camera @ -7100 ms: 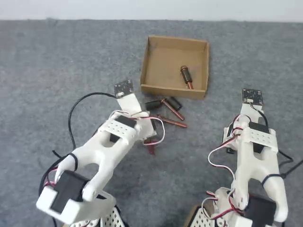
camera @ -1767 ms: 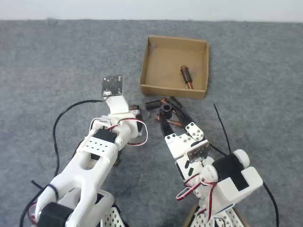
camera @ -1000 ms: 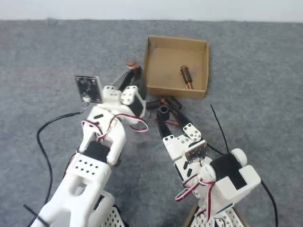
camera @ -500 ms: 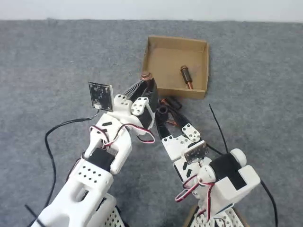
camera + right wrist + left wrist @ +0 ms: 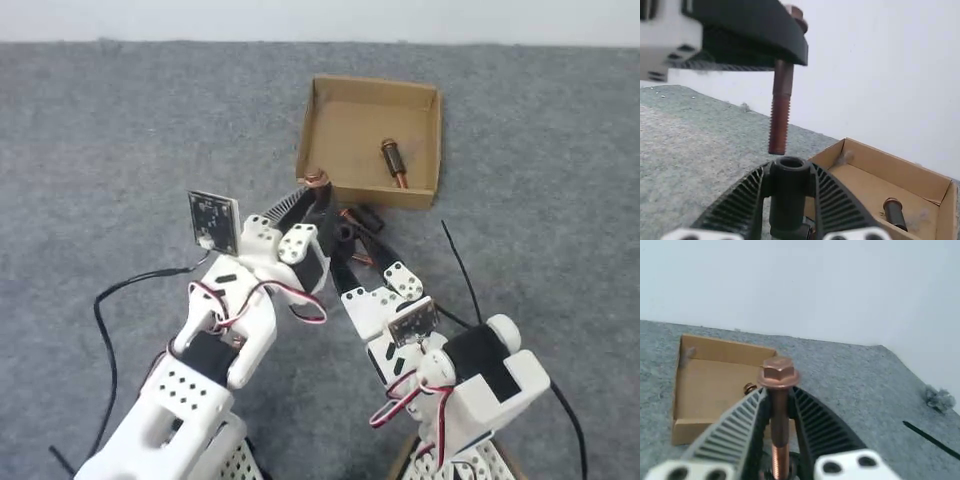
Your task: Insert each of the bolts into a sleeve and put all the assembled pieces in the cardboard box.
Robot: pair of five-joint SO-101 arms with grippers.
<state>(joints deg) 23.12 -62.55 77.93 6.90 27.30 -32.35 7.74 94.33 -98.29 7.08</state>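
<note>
Copper bolt, clamped in our left end effector, hangs just above the sleeve our right end effector clasps; we should centre tip over bore.

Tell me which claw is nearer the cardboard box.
Left. The left claw, shut on a bolt, is at the cardboard box's front wall near its corner; the right claw, shut on a sleeve, sits further back from that wall.
</note>
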